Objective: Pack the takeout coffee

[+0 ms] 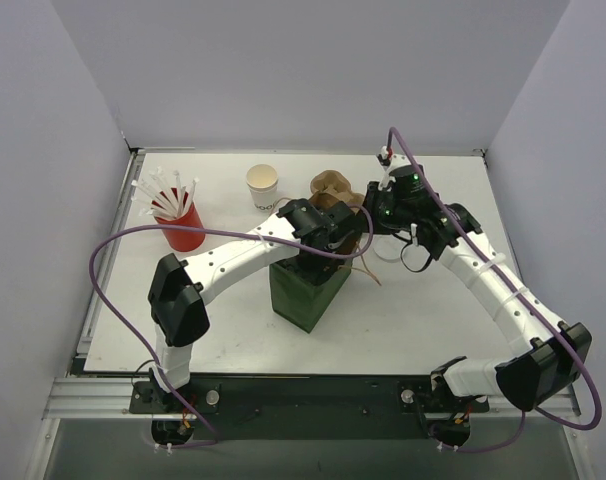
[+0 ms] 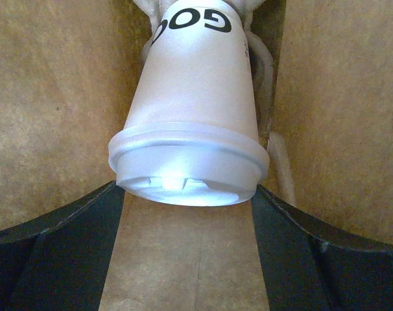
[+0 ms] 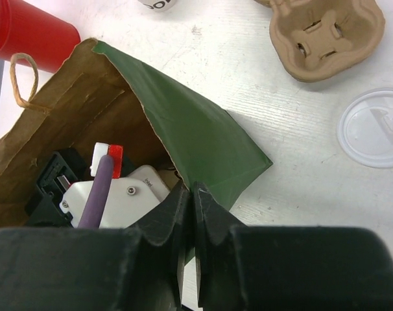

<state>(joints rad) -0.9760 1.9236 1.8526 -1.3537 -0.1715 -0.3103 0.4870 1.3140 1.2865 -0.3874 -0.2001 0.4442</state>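
A green paper bag (image 1: 305, 292) stands open at mid table. My left gripper (image 2: 189, 194) reaches down inside it, its fingers (image 2: 67, 246) set against the rim of a lidded white cup (image 2: 193, 97) with black print, which leans slightly against the brown inner walls. In the top view only the left wrist (image 1: 318, 232) shows above the bag. My right gripper (image 3: 195, 194) is shut on the bag's upper edge (image 3: 183, 129) and holds it open. A second, open white cup with cream rim (image 1: 263, 187) stands on the table behind the bag.
A brown pulp carrier (image 1: 333, 187) lies behind the bag and shows in the right wrist view (image 3: 326, 35). A flat white lid (image 3: 375, 126) lies on the table to the right. A red cup of white straws (image 1: 180, 218) stands at the back left.
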